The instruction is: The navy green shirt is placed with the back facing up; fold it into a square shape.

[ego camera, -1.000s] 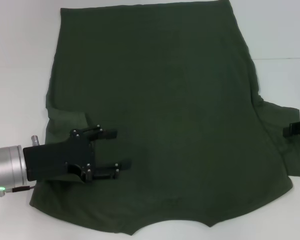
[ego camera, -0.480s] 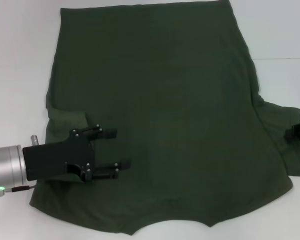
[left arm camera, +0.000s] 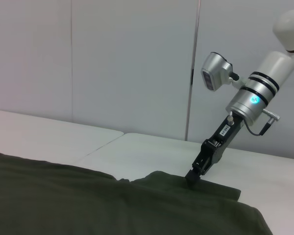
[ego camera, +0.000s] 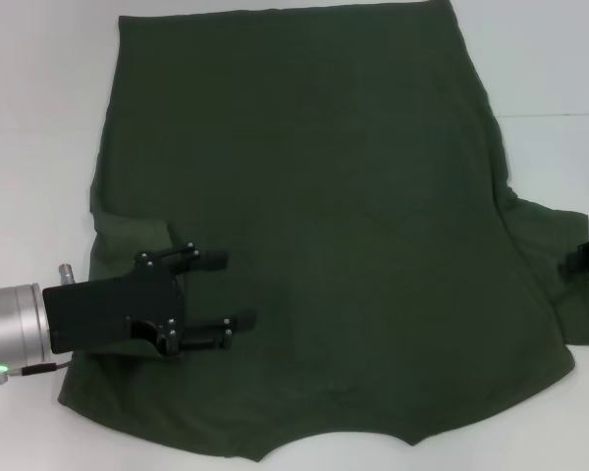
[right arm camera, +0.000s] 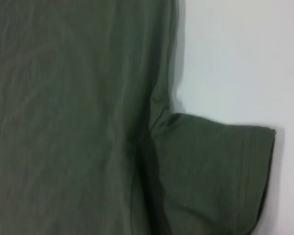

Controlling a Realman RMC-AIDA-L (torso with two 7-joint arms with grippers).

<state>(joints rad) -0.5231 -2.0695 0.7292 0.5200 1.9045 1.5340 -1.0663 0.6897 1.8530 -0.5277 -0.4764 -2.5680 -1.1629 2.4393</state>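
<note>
We saw the navy green shirt [ego camera: 314, 226] lying flat on the white bench [ego camera: 39, 118], plain side up, and it covered most of the bench surface in the head view. Its hem was at the far side and its curved neckline at the near edge, close to the robot. The left sleeve was folded in over the body of the shirt, while the right sleeve [right arm camera: 215, 171] was spread out on the bench beside the body, with its seam line visible near the cuff.

The left tool [ego camera: 221, 290] was over the folded left sleeve area, with its two black fingers [ego camera: 211, 260] spread apart and pointing toward the middle of the shirt. They held no fabric between them, and we could not tell if they touched the cloth.

The right tool [ego camera: 581, 261] was at the right edge of the head view, at the right sleeve. In the left wrist view its tip [left arm camera: 194, 175] was down on the edge of the shirt. We could not tell if its fingers were spread or pressed together.
</note>
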